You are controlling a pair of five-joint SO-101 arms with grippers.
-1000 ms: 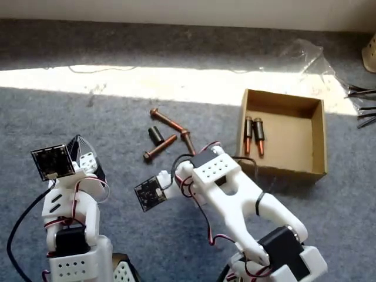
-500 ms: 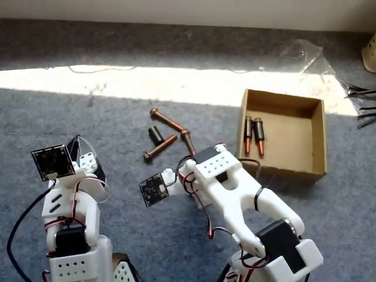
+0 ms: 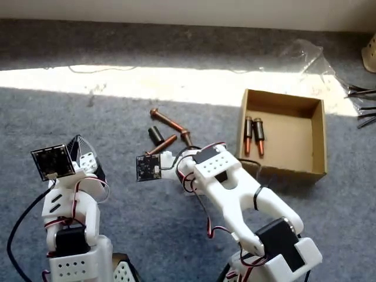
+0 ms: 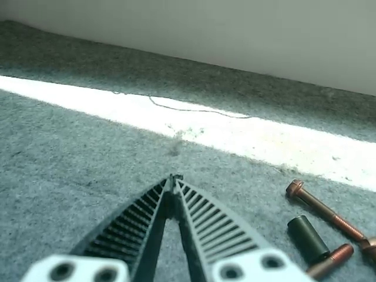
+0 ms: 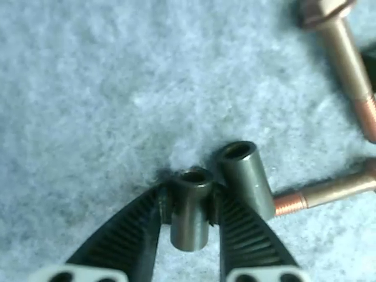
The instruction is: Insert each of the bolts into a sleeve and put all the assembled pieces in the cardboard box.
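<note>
While holding the left gripper (image 4: 172, 179) pinched closed over the grey carpet (image 4: 70, 147), squeezing a dark sleeve (image 5: 191, 223) upright in the right gripper (image 5: 189, 194).
Seeing a second sleeve (image 5: 247, 176) just beside it, touching the threaded end of a bolt (image 5: 320, 192), plus another bolt (image 5: 339, 44) nearby. Further right, spotting two assembled pieces (image 3: 258, 134) lying side by side in the cardboard box (image 3: 294, 138).

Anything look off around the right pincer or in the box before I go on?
One thing: a loose sleeve sits tight against the right pincer, beside the gripped sleeve, with a bolt tip at it. It is crowded there, so it may get nudged. The two assembled pieces lie neatly in the box.
</note>
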